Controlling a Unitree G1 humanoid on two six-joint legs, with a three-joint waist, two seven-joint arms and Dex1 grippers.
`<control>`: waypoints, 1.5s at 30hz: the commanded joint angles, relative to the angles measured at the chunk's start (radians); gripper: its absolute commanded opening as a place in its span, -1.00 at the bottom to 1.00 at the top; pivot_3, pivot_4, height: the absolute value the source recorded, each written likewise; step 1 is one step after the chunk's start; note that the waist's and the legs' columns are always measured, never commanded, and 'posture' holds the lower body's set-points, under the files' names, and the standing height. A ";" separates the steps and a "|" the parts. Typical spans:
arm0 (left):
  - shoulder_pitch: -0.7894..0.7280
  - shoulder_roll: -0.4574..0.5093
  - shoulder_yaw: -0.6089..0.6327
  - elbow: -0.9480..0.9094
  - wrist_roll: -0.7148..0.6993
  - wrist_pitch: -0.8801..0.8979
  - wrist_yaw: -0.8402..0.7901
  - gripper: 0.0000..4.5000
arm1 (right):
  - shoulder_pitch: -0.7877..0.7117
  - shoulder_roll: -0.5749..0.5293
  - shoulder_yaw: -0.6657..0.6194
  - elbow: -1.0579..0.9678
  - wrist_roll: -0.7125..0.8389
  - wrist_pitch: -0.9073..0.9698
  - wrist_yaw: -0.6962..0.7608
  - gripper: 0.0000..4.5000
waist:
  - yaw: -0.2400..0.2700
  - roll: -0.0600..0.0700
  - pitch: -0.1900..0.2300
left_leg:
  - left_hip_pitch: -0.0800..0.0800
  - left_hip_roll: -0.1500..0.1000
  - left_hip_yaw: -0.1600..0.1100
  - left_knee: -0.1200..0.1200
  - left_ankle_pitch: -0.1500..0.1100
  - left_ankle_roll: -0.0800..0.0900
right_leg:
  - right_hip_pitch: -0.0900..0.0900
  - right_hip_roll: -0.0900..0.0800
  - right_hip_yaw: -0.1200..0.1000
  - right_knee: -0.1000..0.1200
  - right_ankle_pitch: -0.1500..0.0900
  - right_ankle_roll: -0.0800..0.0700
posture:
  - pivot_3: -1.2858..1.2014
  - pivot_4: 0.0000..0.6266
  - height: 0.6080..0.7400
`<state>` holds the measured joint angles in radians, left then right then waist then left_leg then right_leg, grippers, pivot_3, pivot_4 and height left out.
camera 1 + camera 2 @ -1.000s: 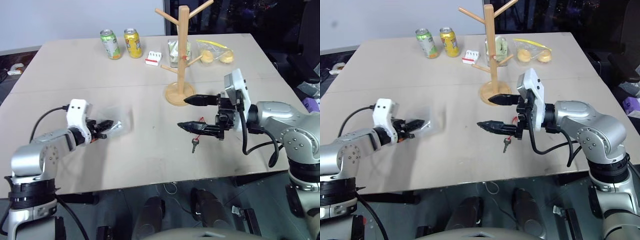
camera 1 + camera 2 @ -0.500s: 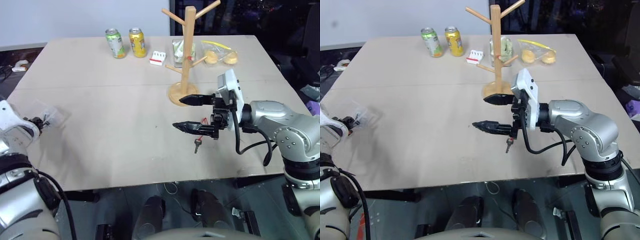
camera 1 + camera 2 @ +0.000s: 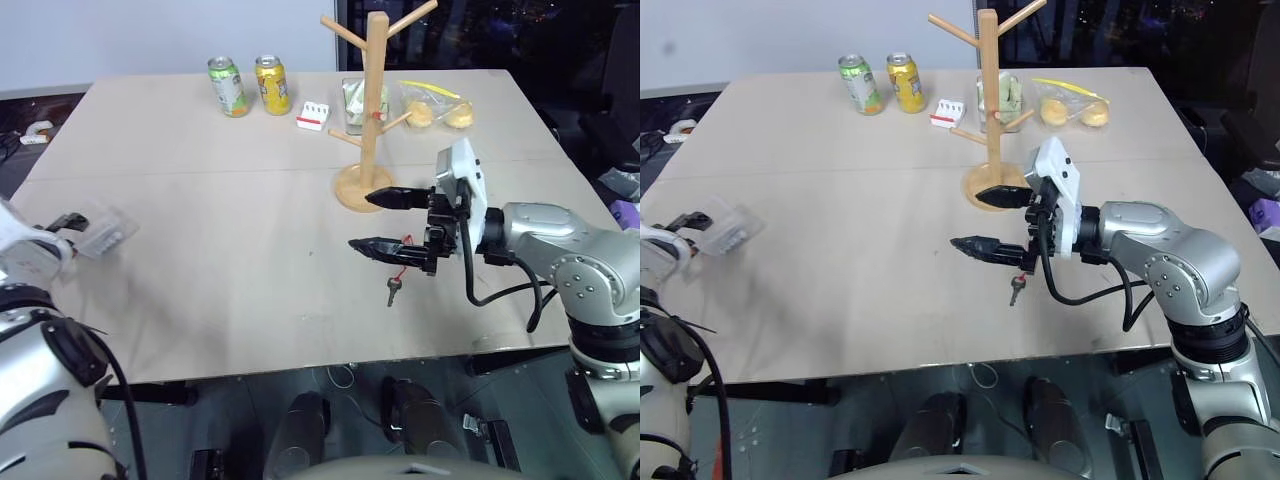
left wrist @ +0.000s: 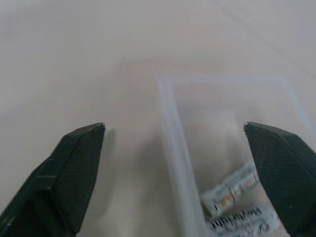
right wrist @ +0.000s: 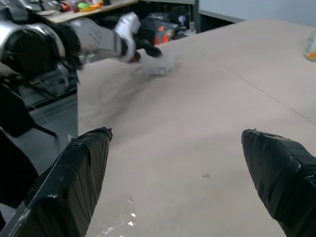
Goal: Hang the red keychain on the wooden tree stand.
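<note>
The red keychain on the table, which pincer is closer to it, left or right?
Right. The right pincer hovers open high above the table; the left pincer sits open at the table's far left edge.

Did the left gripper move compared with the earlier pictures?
Yes. The left gripper went left, away from the wooden tree stand, to the table's left edge.
</note>
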<state>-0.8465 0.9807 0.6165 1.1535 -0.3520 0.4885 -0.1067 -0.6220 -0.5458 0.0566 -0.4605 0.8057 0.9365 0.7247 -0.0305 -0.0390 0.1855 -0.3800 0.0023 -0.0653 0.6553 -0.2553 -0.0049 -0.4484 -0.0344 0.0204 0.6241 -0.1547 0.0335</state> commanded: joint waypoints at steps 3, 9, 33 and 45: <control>0.129 0.105 -0.096 -0.518 -0.029 0.241 -0.167 0.99 | 0.078 -0.056 -0.113 -0.082 0.030 0.097 -0.130 1.00 | -0.002 -0.002 0.001 | -0.001 0.000 0.000 0.000 0.000 0.000 | 0.000 -0.001 0.000 0.000 0.000 0.000 | 0.03 -0.52 1.00; 0.279 0.074 -0.179 -1.151 -0.316 0.443 -0.517 0.99 | 0.187 0.013 -0.208 -0.160 0.048 0.293 -0.423 1.00 | 0.011 -0.001 0.001 | 0.000 -0.001 0.001 0.000 0.000 -0.001 | 0.000 -0.003 0.001 0.000 -0.003 -0.002 | 0.03 -0.52 1.00; 0.268 0.016 -0.572 -1.535 -0.414 0.392 -0.959 0.99 | 0.271 0.333 0.039 -0.075 -0.276 0.363 -0.720 1.00 | -0.015 0.001 0.002 | 0.001 0.003 0.003 -0.001 0.000 0.000 | -0.001 0.005 0.006 -0.001 -0.004 -0.003 | 0.03 -0.52 1.00; 0.324 0.045 -0.504 -1.569 -0.434 0.424 -0.934 1.00 | 0.244 0.265 0.180 0.001 -0.361 0.218 -0.580 -0.43 | -0.020 0.001 0.002 | 0.001 0.003 0.003 -0.001 0.000 0.000 | -0.001 0.006 0.005 -0.001 -0.004 -0.004 | 0.03 -0.52 1.00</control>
<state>-0.5254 1.0096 0.0725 -0.3851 -0.7755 0.9111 -1.0397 -0.3658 -0.2730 0.2219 -0.4501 0.4412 1.1724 0.1140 -0.0505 -0.0379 0.1878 -0.3789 0.0054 -0.0625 0.6538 -0.2551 -0.0052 -0.4493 -0.0284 0.0258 0.6231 -0.1585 0.0300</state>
